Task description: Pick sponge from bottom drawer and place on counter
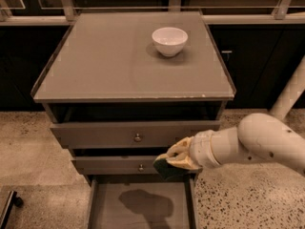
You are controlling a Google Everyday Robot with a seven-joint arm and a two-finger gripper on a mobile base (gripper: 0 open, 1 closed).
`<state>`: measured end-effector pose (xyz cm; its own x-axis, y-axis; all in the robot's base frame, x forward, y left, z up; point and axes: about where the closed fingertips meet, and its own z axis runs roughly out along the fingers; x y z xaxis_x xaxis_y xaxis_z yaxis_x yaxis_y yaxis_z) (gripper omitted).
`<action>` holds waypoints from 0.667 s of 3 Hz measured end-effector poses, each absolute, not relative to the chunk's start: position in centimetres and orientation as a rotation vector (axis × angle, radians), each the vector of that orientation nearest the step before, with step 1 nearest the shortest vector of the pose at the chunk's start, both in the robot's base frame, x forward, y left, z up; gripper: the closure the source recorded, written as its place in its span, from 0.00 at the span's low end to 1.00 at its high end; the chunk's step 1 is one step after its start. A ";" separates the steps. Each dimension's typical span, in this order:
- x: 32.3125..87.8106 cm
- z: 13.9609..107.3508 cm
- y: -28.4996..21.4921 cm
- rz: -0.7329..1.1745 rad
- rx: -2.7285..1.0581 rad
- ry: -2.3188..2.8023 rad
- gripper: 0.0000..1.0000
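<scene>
My gripper (175, 160) is shut on the sponge (165, 169), a small dark green pad with a pale layer. It holds the sponge in the air in front of the middle drawer, above the right side of the open bottom drawer (109, 209). The drawer's grey floor shows only the arm's shadow. The counter (109, 61) is the flat grey-brown top of the cabinet, higher up and behind the gripper.
A white bowl (169, 40) stands on the counter at the back right. Two wider drawers with round knobs (137, 138) are partly pulled out above the bottom drawer. Speckled stone floor lies on both sides. A white post (290, 92) stands at the right.
</scene>
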<state>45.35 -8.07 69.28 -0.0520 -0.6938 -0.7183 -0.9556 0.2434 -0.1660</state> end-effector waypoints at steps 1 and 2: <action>46.4 74.3 -7.1 0.425 -1.659 1.720 1.00; 47.7 79.0 -6.6 0.424 -1.792 1.611 1.00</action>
